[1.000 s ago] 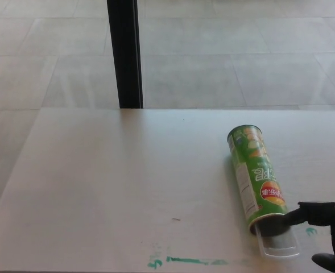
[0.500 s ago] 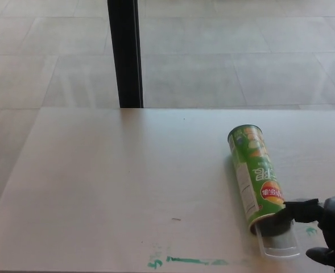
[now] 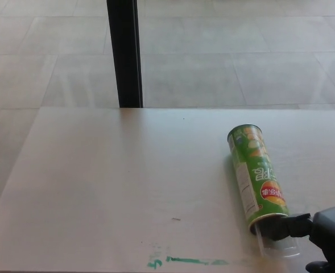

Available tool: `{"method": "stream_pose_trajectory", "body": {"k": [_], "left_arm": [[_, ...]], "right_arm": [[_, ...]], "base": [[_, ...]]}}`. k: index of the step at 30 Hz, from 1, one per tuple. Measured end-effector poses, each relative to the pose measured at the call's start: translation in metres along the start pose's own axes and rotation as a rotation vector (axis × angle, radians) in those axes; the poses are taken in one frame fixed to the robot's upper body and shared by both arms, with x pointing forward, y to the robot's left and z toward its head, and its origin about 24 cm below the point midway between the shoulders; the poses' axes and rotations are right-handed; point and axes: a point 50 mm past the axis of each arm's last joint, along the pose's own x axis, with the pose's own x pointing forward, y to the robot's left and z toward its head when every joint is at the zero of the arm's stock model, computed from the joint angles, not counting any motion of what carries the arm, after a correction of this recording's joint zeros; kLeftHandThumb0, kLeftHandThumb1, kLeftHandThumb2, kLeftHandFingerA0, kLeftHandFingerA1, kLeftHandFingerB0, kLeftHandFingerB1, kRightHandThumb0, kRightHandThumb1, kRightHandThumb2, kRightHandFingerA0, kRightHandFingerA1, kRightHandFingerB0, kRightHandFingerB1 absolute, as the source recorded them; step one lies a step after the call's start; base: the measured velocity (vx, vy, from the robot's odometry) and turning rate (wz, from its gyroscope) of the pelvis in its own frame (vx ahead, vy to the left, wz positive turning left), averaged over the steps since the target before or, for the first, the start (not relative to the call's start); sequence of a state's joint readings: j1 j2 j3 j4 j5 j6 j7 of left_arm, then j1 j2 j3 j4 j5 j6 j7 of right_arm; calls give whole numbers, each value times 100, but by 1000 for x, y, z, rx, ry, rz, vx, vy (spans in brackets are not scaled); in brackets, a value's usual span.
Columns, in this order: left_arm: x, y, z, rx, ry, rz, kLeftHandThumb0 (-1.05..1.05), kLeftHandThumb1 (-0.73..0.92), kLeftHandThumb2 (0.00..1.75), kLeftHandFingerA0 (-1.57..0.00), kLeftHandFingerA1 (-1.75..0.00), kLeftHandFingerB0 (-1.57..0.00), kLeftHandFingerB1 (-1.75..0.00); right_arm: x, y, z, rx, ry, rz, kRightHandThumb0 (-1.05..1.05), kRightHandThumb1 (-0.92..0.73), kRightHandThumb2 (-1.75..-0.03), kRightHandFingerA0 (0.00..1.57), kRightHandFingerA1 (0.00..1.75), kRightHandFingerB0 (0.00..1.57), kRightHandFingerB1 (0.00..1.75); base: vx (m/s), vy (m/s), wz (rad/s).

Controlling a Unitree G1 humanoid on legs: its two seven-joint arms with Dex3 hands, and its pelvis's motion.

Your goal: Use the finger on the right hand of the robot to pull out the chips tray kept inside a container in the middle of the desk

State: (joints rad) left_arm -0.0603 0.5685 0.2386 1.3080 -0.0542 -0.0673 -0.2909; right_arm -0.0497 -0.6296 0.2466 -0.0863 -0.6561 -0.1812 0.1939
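Note:
A green chips can [image 3: 257, 179] lies on its side on the pale desk [image 3: 127, 182], right of the middle, its open mouth facing the near edge. A clear plastic tray [image 3: 278, 245] sticks a short way out of that mouth. My right hand [image 3: 325, 233] comes in at the bottom right corner, one black finger [image 3: 289, 226] stretched left into the can's mouth, resting over the tray. The thumb shows below at the picture's edge. My left hand is out of view.
A green marker smear [image 3: 193, 261] runs along the desk's near edge, left of the tray. A black post [image 3: 124, 54] stands behind the desk's far edge. Grey tiled floor lies beyond.
My right hand has shifted left and lower, its finger reaching deeper into the can's mouth. The can and tray have barely moved.

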Motion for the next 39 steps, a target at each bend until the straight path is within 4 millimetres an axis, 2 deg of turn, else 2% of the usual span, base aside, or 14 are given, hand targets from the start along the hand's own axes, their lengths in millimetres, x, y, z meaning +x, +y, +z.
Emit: {"method": "stream_pose_trajectory", "body": {"k": [1, 5, 6, 8, 11, 16, 17, 19, 23, 24, 30, 31, 38, 39], "left_arm": [[0, 0, 0, 0, 0, 0, -58, 71, 61, -52, -58, -62, -54], [0, 0, 0, 1, 1, 0, -58, 70, 61, -53, -58, -64, -56], [0, 0, 0, 1, 1, 0, -58, 70, 60, -52, -59, -65, -62], [0, 0, 0, 1, 1, 0, -58, 70, 61, -51, -58, -59, -55], [0, 0, -1, 2, 2, 0, -58, 70, 61, -52, -59, -62, -54], [0, 0, -2, -2, 5, 1, -57, 69, 61, -54, -61, -62, -59], [-1, 0, -2, -1, 5, 1, -57, 69, 60, -55, -61, -64, -69], [0, 0, -2, -2, 6, 1, -57, 70, 61, -52, -61, -61, -63], [-1, 1, -3, -1, 8, 0, -58, 70, 61, -53, -60, -67, -64], [-1, 1, -3, -1, 8, 0, -57, 70, 61, -53, -60, -56, -50], [-1, 0, -3, -1, 8, 0, -58, 71, 62, -50, -59, -59, -51], [-1, 0, -3, -1, 7, 0, -58, 71, 61, -50, -58, -64, -59], [0, 1, -1, -4, 2, 0, -57, 71, 61, -53, -59, -55, -48], [0, 0, -1, -3, 2, 0, -56, 70, 61, -55, -58, -61, -57]], "right_arm": [[0, 1, 1, -2, -2, 5, -7, -53, -56, 90, 135, 53, 47], [2, 8, 1, -2, 11, 31, -11, -52, -58, 88, 138, 53, 50], [2, 10, 0, -1, 14, 35, -11, -52, -58, 86, 137, 52, 50], [3, 14, -1, 5, 25, 46, -11, -52, -58, 84, 138, 52, 50], [4, 16, 0, 5, 26, 52, -10, -52, -57, 90, 137, 52, 49], [5, 22, 3, -9, 24, 75, -7, -51, -58, 89, 144, 54, 50], [5, 23, 3, -12, 25, 77, -8, -53, -57, 89, 142, 54, 50], [5, 23, 2, -19, 27, 81, -8, -52, -56, 91, 141, 55, 50], [-1, 28, 1, -27, 36, 88, -8, -51, -56, 91, 136, 56, 49], [-2, 29, 1, -27, 38, 91, -7, -50, -55, 92, 135, 57, 49], [-12, 36, -1, -26, 48, 106, -10, -51, -56, 86, 139, 56, 49], [-13, 36, -1, -28, 47, 109, -10, -52, -56, 86, 139, 56, 49], [-23, 39, 2, -25, 42, 119, -8, -52, -58, 88, 145, 53, 49], [-25, 40, 3, -22, 41, 119, -9, -52, -58, 89, 144, 54, 48]], "base": [[0, 0, 0], [0, 0, 0], [0, 0, 0], [0, 0, 0], [0, 0, 0], [0, 0, 0], [0, 0, 0], [0, 0, 0], [0, 0, 0], [0, 0, 0], [0, 0, 0], [0, 0, 0], [0, 0, 0], [0, 0, 0]]}}
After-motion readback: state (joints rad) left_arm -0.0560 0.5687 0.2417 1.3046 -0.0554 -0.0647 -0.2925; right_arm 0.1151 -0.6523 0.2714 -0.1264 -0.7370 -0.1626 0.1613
